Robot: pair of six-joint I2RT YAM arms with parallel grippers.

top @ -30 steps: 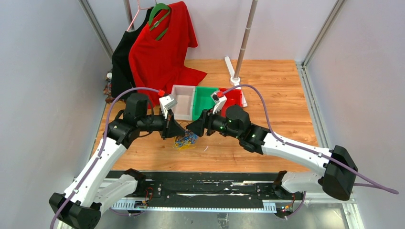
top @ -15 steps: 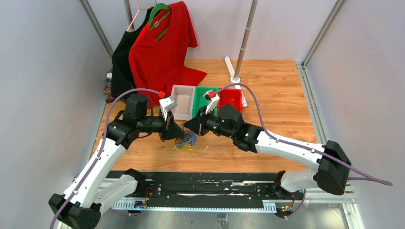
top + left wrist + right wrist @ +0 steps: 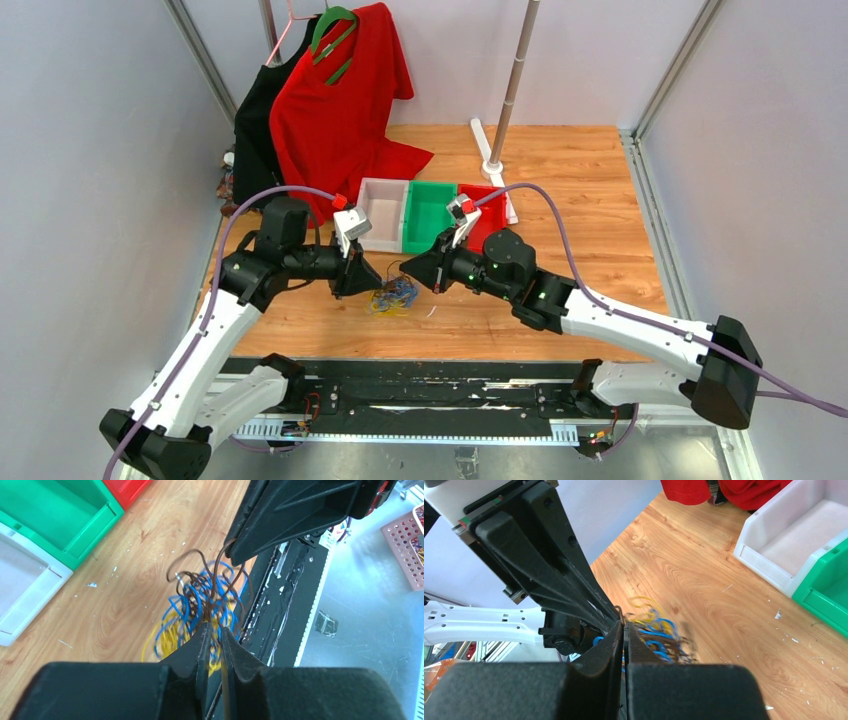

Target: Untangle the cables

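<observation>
R claw (image 3: 624,626) grips cables (image 3: 659,635); L claw (image 3: 214,630) crowding.

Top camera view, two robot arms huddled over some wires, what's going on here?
Both arms are working on a tangle of yellow, blue and brown cables hanging above the wooden table. The right gripper is shut and seems to pinch a brown cable that rises out of the tangle. The left gripper points into the tangle, jaws nearly closed around some strands; whether it grips them is unclear. Nothing is separated yet.
</observation>
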